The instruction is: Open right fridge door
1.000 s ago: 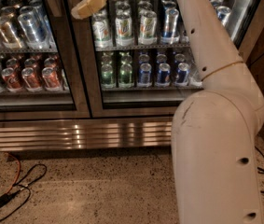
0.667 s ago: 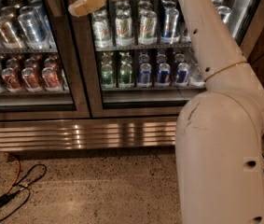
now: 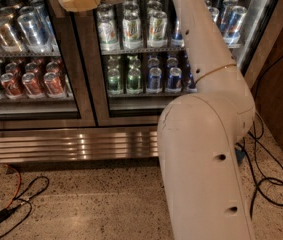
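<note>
While cables [image 3: 275,183] litter floor [image 3: 96,204], jaws hover by fridge [image 3: 81,145].

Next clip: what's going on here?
A white one-armed robot stands at a steel drinks cooler, arm stretched up and leftward. Its pincer is at the top of the view, in front of the dark post between the two glass doors, beside the right fridge door. That door looks shut, with cans shelved behind it.
</note>
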You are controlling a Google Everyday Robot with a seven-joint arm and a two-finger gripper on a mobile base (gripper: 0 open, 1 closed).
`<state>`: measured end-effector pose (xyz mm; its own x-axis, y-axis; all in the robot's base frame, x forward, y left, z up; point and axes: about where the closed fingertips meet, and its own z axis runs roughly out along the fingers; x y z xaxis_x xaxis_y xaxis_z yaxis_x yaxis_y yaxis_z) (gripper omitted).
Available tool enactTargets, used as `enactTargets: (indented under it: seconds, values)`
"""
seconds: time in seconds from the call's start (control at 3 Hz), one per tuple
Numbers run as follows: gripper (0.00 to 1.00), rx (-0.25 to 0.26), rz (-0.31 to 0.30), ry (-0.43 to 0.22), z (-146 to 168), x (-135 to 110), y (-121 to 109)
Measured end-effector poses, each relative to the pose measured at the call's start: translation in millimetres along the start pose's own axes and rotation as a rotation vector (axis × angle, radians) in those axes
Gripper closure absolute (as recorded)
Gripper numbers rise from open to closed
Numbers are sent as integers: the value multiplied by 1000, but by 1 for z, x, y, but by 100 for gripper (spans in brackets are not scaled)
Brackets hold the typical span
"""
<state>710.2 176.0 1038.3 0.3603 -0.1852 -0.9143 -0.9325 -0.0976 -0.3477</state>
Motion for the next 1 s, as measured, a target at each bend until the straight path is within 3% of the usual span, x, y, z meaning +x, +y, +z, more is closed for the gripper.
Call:
enactTargets:
  seconds: [0.33, 1.0]
  values:
    - [47, 0, 0, 0, -3, 3, -8]
    - [88, 0, 0, 0, -6, 6, -13]
